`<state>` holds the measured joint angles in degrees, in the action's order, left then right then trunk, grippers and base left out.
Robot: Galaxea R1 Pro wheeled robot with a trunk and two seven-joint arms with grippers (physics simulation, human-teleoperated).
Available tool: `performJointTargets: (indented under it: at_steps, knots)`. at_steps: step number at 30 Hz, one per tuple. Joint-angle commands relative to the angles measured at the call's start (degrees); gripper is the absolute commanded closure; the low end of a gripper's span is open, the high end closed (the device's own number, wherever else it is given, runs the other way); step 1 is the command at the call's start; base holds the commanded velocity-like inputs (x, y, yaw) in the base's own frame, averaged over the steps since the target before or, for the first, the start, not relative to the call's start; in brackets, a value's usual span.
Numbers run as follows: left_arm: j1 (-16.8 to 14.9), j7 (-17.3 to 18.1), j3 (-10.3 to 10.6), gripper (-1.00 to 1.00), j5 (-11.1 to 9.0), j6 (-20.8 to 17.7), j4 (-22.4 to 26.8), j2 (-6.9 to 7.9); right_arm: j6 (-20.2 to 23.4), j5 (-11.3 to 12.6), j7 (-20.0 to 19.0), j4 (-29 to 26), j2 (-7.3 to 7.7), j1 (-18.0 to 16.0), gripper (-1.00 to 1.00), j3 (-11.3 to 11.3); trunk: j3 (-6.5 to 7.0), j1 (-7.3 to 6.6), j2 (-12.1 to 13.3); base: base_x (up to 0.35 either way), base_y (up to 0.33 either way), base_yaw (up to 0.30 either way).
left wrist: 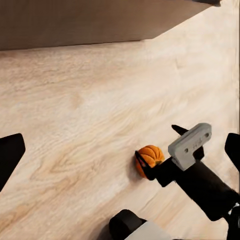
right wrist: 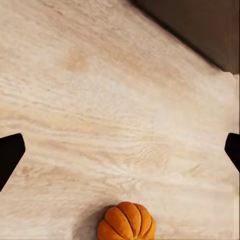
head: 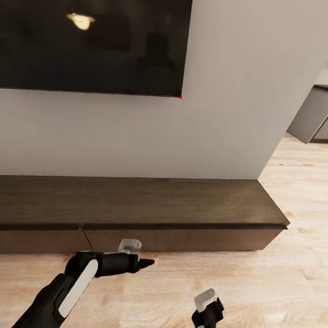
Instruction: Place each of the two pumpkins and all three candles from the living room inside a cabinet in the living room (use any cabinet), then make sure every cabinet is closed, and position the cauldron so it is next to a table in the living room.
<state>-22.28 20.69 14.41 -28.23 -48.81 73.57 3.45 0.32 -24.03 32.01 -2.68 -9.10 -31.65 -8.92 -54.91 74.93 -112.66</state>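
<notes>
One pumpkin (right wrist: pixel 126 221) lies on the wood floor (head: pixel 284 270) in front of the closed cabinet (head: pixel 131 206), beside the right pincer (left wrist: pixel 150 162), whose fingers stand wide apart, holding nothing. Left pincer (head: pixel 145 264) hovers near the drawer front, likewise spread wide and empty.

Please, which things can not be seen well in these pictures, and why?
Pumpkin: right wrist view, lower part cut off by the picture edge.
Same pumpkin, left wrist view: right claw covers one side; touching or not, cannot tell.
Cabinet: head view, left end cut off by the edge.
</notes>
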Motion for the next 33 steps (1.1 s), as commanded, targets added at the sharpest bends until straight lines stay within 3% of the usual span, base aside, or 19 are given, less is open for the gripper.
performJointTargets:
  at_steps: [1, 4, 6, 7, 8, 9, 10, 11, 12, 13, 14, 16, 20, 21, 22, 25, 29, 33]
  knots:
    - [-1.73, 1.20, 0.00, -1.00, -0.39, -0.51, -0.86, -0.64, 0.08, -1.53, 2.04, 0.05, -0.37, 0.00, -1.00, -0.38, 0.00, 0.00, 0.00, 0.000, 0.000, 0.000]
    - [-9.06, 6.13, -0.01, -1.00, -1.23, -1.21, -5.93, -2.65, 2.37, -7.59, 5.26, 0.00, -0.90, 0.01, -1.00, -1.51, 0.00, 0.00, 0.00, 0.000, 0.000, 0.000]
    - [-14.40, 12.10, -0.02, -1.00, -2.20, -1.33, -9.91, -3.59, 6.48, -15.30, 6.30, -0.22, -0.90, 0.03, -1.00, -2.86, 0.00, 0.00, 0.00, 0.000, 0.000, 0.000]
    - [-15.29, 13.39, -0.02, -1.00, -2.53, -1.31, -10.56, -3.84, 7.30, -17.10, 6.44, -0.27, -0.90, 0.04, -1.00, -3.11, 0.00, 0.00, 0.00, 0.000, 0.000, 0.000]
    - [-17.36, 16.10, -0.03, -1.00, -3.19, -1.24, -11.73, -4.82, 9.84, -22.85, 6.85, -0.46, -0.90, 0.09, -1.00, -3.49, 0.00, 0.00, 0.00, 0.000, 0.000, 0.000]
    - [-22.72, 20.26, -0.13, -1.00, -4.61, -1.14, -13.32, -7.03, 12.21, -24.02, 7.47, -3.33, -0.90, 0.06, -1.00, -9.79, 0.00, 0.00, 0.00, 0.000, 0.000, 0.000]
    - [-22.72, 20.26, -0.13, -1.00, -4.61, -1.14, -13.32, -7.03, 12.21, -24.02, 7.47, -3.33, -0.90, 0.06, -1.00, -9.79, 0.00, 0.00, 0.00, 0.000, 0.000, 0.000]
    - [-23.24, 20.42, -0.16, -1.00, -4.90, -1.13, -13.37, -7.28, 12.29, -23.52, 7.46, -4.05, -0.90, 0.05, -1.00, -11.89, 0.00, 0.00, 0.00, 0.000, 0.000, 0.000]
    - [-24.54, 20.62, -0.21, -1.00, -7.09, -1.18, -13.40, -7.98, 12.76, -21.25, 7.45, -6.86, -0.90, 0.01, -1.00, -20.87, 0.00, 0.00, 0.00, 0.000, 0.000, 0.000]
    - [-25.12, 20.61, -0.23, -1.00, -8.87, -1.19, -13.45, -8.34, 13.81, -20.17, 7.53, -8.49, -0.90, 0.01, -1.00, -25.84, 0.00, 0.00, 0.00, 0.000, 0.000, 0.000]
    - [-25.49, 20.60, -0.24, -1.00, -10.31, -1.16, -13.49, -8.60, 15.08, -19.51, 7.76, -9.74, -0.90, 0.01, -1.00, -29.18, 0.00, 0.00, 0.00, 0.000, 0.000, 0.000]
    - [-25.82, 20.61, -0.17, -1.00, -12.03, -1.13, -13.59, -8.88, 17.07, -18.89, 8.94, -11.40, -0.90, -0.02, -1.00, -32.71, 0.00, 0.00, 0.00, 0.000, 0.000, 0.000]
    - [-26.02, 20.67, -0.01, -1.00, -13.05, -1.12, -13.70, -9.21, 18.41, -19.13, 10.82, -12.46, -0.90, -0.06, -1.00, -35.30, 0.00, 0.00, 0.00, 0.000, 0.000, 0.000]
    - [-26.05, 20.88, 0.06, -1.00, -13.20, -1.17, -13.28, -9.30, 19.10, -22.13, 10.88, -12.42, -0.90, -0.07, -1.00, -38.37, 0.00, 0.00, 0.00, 0.000, 0.000, 0.000]
    - [-26.05, 20.91, 0.10, -1.00, -13.22, -1.18, -13.22, -9.31, 20.01, -23.61, 10.85, -12.46, -0.90, 0.02, -1.00, -39.79, 0.00, 0.00, 0.00, 0.000, 0.000, 0.000]
    - [-26.06, 20.95, 0.22, -1.00, -13.24, -1.20, -13.17, -9.33, 22.86, -25.85, 10.68, -12.71, -0.90, 0.44, -1.00, -43.15, 0.00, 0.00, 0.00, 0.000, 0.000, 0.000]
    - [-25.98, 21.05, 0.18, -1.00, -13.25, -1.12, -13.04, -9.25, 23.33, -26.94, 11.05, -13.25, -0.90, 1.21, -1.00, -45.36, 0.00, 0.00, 0.00, 0.000, 0.000, 0.000]
    - [-25.97, 21.05, 0.18, -1.00, -13.25, -1.12, -13.02, -9.25, 22.40, -27.12, 11.22, -13.63, -0.90, 1.05, -1.00, -45.40, 0.00, 0.00, 0.00, 0.000, 0.000, 0.000]
